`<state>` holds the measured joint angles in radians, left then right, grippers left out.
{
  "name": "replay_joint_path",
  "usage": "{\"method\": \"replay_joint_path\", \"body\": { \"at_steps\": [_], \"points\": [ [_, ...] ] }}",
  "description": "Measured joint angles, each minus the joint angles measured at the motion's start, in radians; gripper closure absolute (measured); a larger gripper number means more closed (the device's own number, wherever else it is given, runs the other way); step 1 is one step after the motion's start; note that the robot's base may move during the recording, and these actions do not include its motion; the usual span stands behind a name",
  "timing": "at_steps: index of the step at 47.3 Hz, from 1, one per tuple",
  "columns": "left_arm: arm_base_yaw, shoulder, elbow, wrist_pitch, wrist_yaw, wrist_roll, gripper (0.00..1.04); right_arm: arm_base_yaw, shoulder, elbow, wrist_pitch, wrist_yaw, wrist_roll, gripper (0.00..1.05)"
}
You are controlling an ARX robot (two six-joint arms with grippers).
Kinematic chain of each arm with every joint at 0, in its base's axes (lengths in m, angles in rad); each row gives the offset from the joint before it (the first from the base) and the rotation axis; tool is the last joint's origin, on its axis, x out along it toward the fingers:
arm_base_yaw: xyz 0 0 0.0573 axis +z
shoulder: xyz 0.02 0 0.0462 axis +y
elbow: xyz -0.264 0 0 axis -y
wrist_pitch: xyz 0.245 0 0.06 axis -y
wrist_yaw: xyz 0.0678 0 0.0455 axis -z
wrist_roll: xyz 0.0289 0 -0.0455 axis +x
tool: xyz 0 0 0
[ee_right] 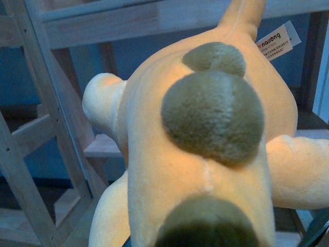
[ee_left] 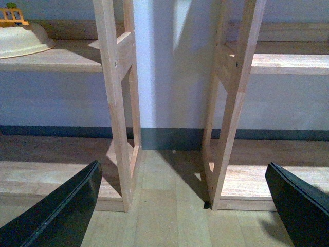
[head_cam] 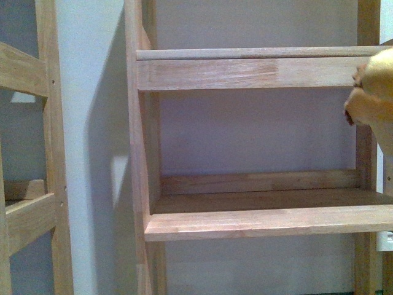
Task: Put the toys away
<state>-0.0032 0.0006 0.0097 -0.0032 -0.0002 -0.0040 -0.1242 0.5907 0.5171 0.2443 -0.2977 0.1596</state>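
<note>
Front view: a wooden shelf unit (head_cam: 147,153) stands against a pale wall (head_cam: 92,123), with an upper shelf (head_cam: 245,72) and a lower shelf (head_cam: 264,221) in sight. A second wooden frame (head_cam: 49,153) stands to the left. At the right edge, level with the upper shelf, part of the orange-yellow plush animal (head_cam: 376,92) pokes into view, clear of both shelves.

Left wrist view: the left pincer (ee_left: 180,211) is spread wide, and its two black fingers (ee_left: 61,216) sit at opposite sides with nothing between them. Beyond the gap, two wooden uprights (ee_left: 115,103) rise from a wood floor (ee_left: 164,206). Further off, past one finger, a shelf (ee_left: 67,59) carries a cream, dish-like object (ee_left: 23,41) with a small orange item (ee_left: 13,18) on top. What the item is cannot be told.

Right wrist view: the plush animal fills the picture, pressed close against the right pincer and resting on no surface, so the pincer is holding it. The soft body hides the fingers. Rounded olive-brown patches (ee_right: 213,116) run along the body. A white fabric tag (ee_right: 277,42) with printed letters hangs at the end farthest from the pincer. Wooden shelf frames stand behind the toy.
</note>
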Motion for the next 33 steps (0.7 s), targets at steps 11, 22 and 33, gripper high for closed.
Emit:
{"method": "replay_joint_path", "body": {
  "at_steps": [11,22,33],
  "points": [
    [0.000,0.000,0.000,0.000,0.000,0.000,0.06,0.108,0.265,0.277,-0.005,0.072,-0.026,0.97],
    [0.000,0.000,0.000,0.000,0.000,0.000,0.06,0.261,0.527,0.641,-0.078,0.159,-0.070,0.97],
    [0.000,0.000,0.000,0.000,0.000,0.000,0.06,0.405,0.787,1.069,-0.211,0.229,-0.119,0.97]
  ]
}}
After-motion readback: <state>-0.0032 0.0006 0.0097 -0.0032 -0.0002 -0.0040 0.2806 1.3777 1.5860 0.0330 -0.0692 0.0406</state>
